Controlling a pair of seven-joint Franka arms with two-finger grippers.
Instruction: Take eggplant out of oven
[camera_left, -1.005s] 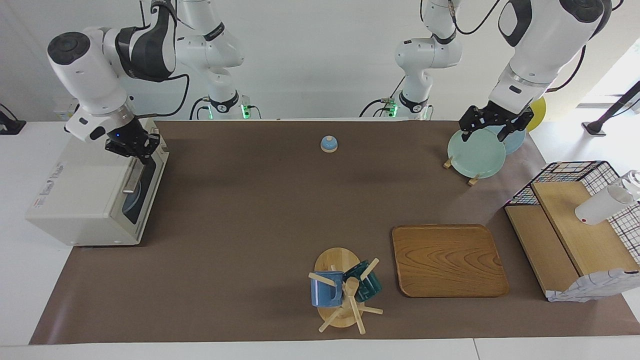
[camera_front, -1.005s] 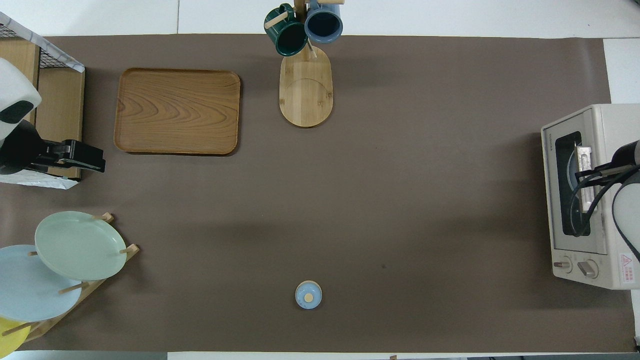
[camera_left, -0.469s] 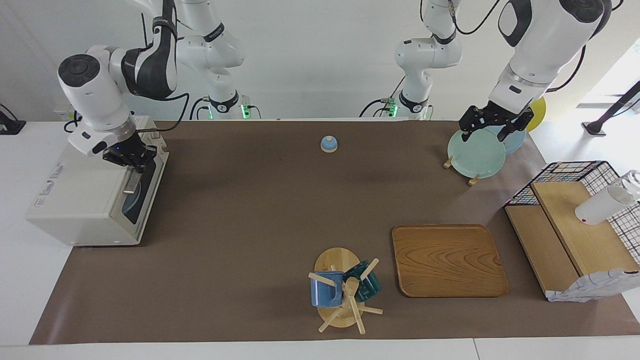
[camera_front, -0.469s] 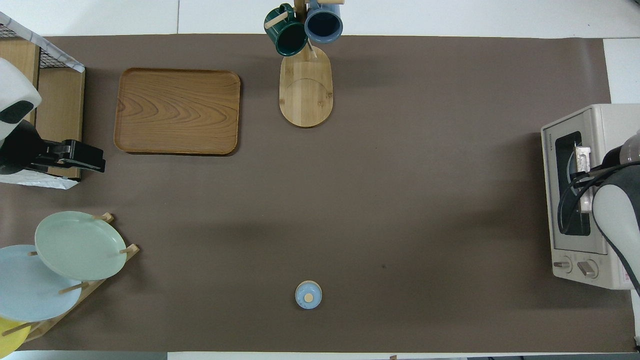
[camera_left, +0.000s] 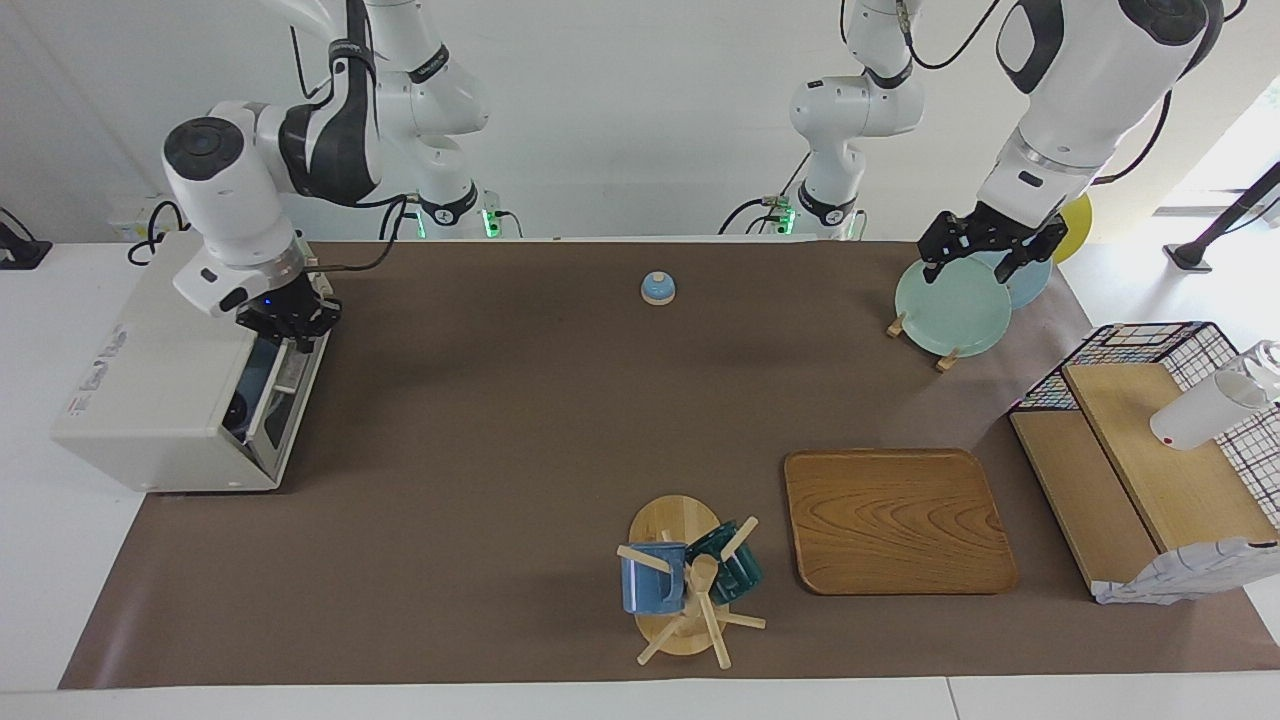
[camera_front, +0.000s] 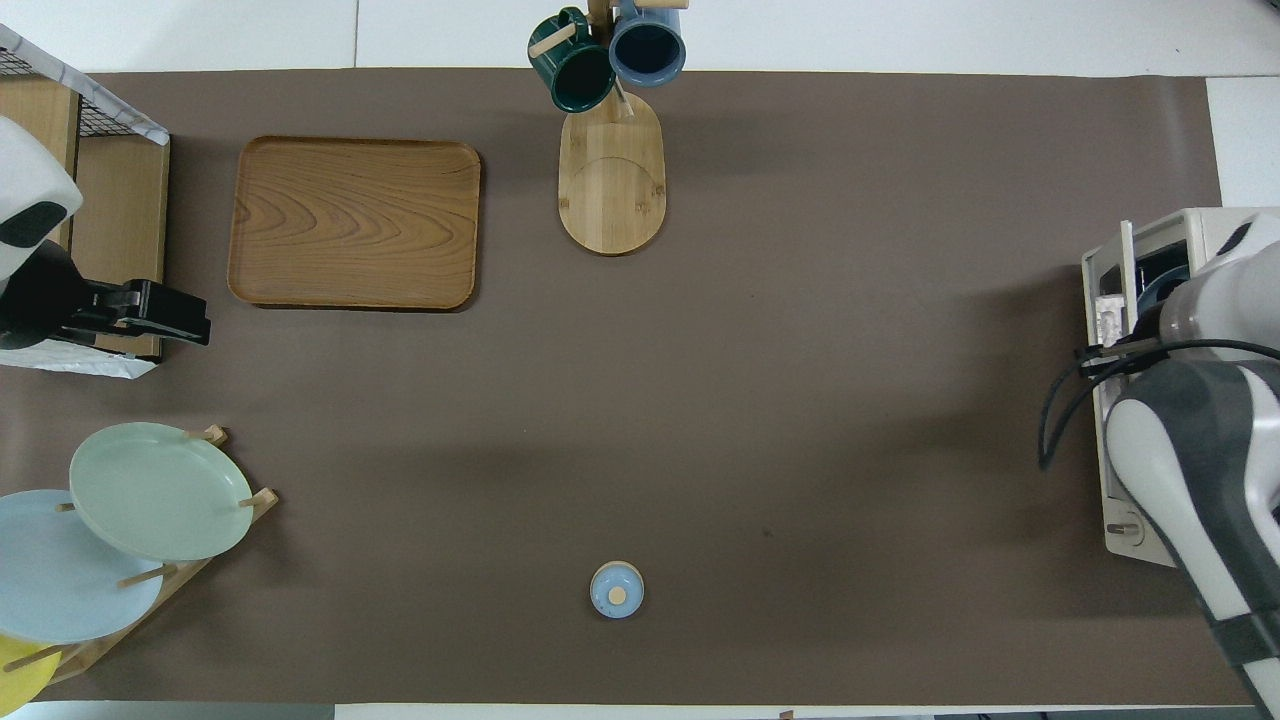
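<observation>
The cream-white oven (camera_left: 150, 380) stands at the right arm's end of the table; it also shows in the overhead view (camera_front: 1215, 222). Its glass door (camera_left: 280, 410) is tilted partly open. My right gripper (camera_left: 290, 325) is shut on the door's metal bar handle (camera_front: 1110, 310) at the door's top edge. A blue plate rim (camera_front: 1158, 283) shows inside the gap. The eggplant is hidden. My left gripper (camera_left: 985, 255) waits open and empty between the plate rack and the wooden shelves; it also shows in the overhead view (camera_front: 190, 325).
A plate rack with a green plate (camera_left: 950, 305) stands at the left arm's end. A wooden tray (camera_left: 895, 520), a mug tree (camera_left: 690, 580), a small blue bell (camera_left: 657, 288) and a wire basket with wooden shelves (camera_left: 1150, 450) are on the table.
My right gripper has moved away from the oven body with the handle in it, and the door has swung from shut to partly open. The left arm has not moved.
</observation>
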